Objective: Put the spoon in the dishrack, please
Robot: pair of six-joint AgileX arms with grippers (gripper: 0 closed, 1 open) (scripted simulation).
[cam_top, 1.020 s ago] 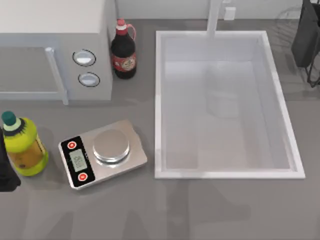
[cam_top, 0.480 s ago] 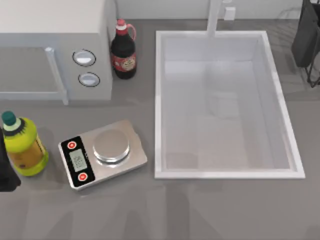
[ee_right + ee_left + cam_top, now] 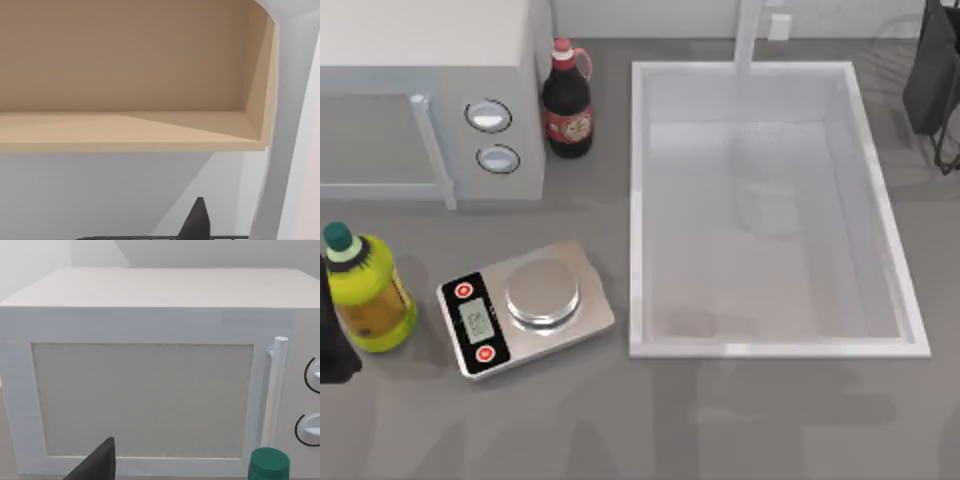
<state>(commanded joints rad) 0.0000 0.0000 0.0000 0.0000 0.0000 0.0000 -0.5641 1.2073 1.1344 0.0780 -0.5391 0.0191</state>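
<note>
The spoon is out of view. The dishrack (image 3: pixel 898 38) stands at the table's far right corner, cut off by the picture's edge: thin grey-black wire loops and a dark panel (image 3: pixel 930 75). One of its wires (image 3: pixel 150 237) also crosses the right wrist view, where a dark part of my right gripper (image 3: pixel 198 222) points at a white wall under a wooden shelf. My left arm (image 3: pixel 330 345) is parked at the table's left edge beside the yellow bottle. A dark part of my left gripper (image 3: pixel 100 465) faces the microwave door.
A large white sink basin (image 3: pixel 638 200) takes the middle right, with a faucet post (image 3: pixel 750 35) behind it. A microwave (image 3: pixel 430 100) stands far left, with a dark sauce bottle (image 3: pixel 567 100) beside it. A yellow bottle with a green cap (image 3: pixel 365 290) and a kitchen scale (image 3: pixel 525 305) sit near the front left.
Faint shadows on the sink floor and the front of the table have shifted. No object has moved.
</note>
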